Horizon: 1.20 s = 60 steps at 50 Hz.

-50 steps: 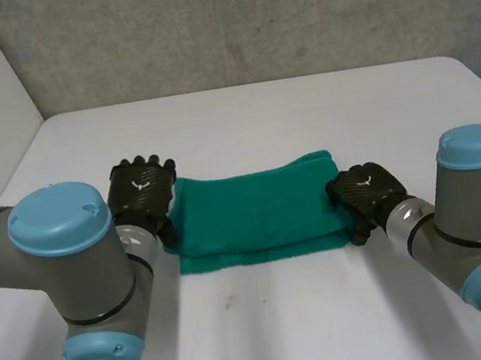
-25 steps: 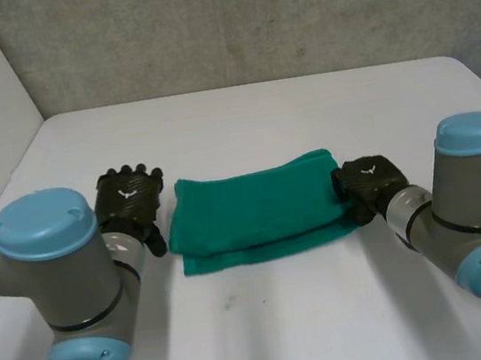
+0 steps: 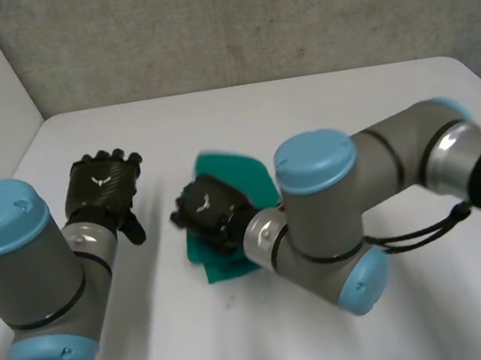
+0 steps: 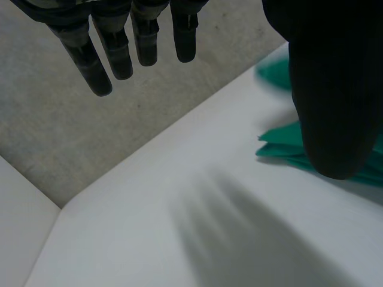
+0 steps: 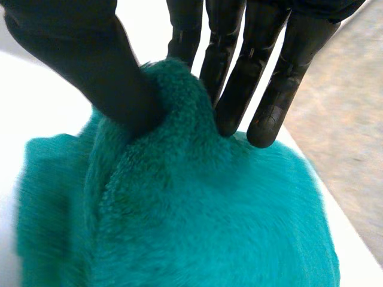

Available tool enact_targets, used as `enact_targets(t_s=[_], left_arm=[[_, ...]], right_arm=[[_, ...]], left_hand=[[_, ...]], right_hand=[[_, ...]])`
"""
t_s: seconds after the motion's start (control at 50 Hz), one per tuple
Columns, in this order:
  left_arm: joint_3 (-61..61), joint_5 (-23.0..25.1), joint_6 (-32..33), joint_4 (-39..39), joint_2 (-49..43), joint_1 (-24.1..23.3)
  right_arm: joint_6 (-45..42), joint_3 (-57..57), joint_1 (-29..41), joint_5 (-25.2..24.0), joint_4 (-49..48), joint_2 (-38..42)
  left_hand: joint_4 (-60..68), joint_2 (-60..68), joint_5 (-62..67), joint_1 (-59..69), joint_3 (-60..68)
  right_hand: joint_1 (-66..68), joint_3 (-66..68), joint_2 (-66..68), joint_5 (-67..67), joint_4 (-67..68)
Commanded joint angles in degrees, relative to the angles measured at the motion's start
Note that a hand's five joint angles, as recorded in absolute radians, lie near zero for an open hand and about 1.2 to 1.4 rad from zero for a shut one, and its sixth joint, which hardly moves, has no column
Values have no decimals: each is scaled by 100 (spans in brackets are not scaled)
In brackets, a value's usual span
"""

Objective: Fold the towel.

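At bench [image 3: 346, 102] centre: green towel [image 3: 241, 173], partly doubled over and lying under the right arm. Right hand [image 3: 214, 212] pinches a raised fold between thumb and fingers, probably to carry it across. Left hand [image 3: 102, 186] nearby, fingers straight and empty, leaving room.

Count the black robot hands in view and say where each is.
2. The left hand is open beside the green towel, apart from it; the right hand pinches the towel between fingers and thumb.
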Motion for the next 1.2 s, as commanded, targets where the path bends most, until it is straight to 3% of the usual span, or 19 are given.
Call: enact_targets(t_s=[0.02, 0.06, 0.12, 0.2, 0.32, 0.44, 0.6, 0.82, 0.92, 0.98, 1.08, 1.16, 1.2], left_arm=[[277, -1, -43, 31, -71, 22], [400, -9, -113, 31, -88, -5], [768, 69, -517, 22, -219, -92], [1313, 500, -1097, -48, -553, -408], [1911, 703, -1554, -487, -1247, -690], [2279, 502, -1546, -1189, -1993, -726], [2123, -9, -1213, -1393, -2233, -559], [1718, 17, -588, -1367, -1752, -655], [1762, 35, -588, -1305, -1345, -769], [1876, 114, -588, -1314, -879, -769], [2210, 166, -605, -1384, -1, -489], [2342, 184, -649, -1524, 491, -111], [2386, 245, -719, -1796, 807, 91]], right_arm=[[222, -327, 18, 557, 99, 135], [676, -336, -61, 1133, 126, -170], [1161, -222, -254, 1313, 135, -461], [2118, 111, -693, 1094, 126, -813], [2508, 104, -1098, 830, 415, -840], [2499, -423, -1239, 803, 1022, -77], [2464, -1266, -1274, 838, 1759, 872], [2455, -1408, -1292, 838, 1945, 751], [2665, -1259, -1327, 961, 1822, 58], [2990, -1101, -1476, 1373, 1621, -514], [3035, -479, -1809, 2129, 1016, -1777], [2868, -55, -1960, 2104, 688, -2299], [2457, 513, -2239, 2095, 400, -2929]], left_hand=[[-151, -161, -173, -234, -189], [-134, -144, -156, -217, -172], [-50, -60, -72, -133, -88], [101, 91, 79, 18, 63], [135, 125, 113, 52, 97], [202, 192, 180, 119, 164], [135, 125, 113, 52, 97], [-117, -127, -139, -200, -155], [-168, -178, -190, -251, -206], [-168, -178, -190, -251, -206], [-185, -195, -207, -268, -223], [-117, -127, -139, -200, -155], [-201, -211, -223, -284, -239]], right_hand=[[-3798, -4922, -4884, -4891, -4949], [-3975, -5099, -5061, -5068, -5126], [-3975, -5099, -5061, -5068, -5126], [-3975, -5099, -5061, -5068, -5126], [-3975, -5099, -5061, -5068, -5126], [-3975, -5099, -5061, -5068, -5126], [-3975, -5099, -5061, -5068, -5126], [-3975, -5099, -5061, -5068, -5126], [-3975, -5099, -5061, -5068, -5126], [-3975, -5099, -5061, -5068, -5126], [-3975, -5099, -5061, -5068, -5126], [-3975, -5099, -5061, -5068, -5126], [-3975, -5099, -5061, -5068, -5126]])
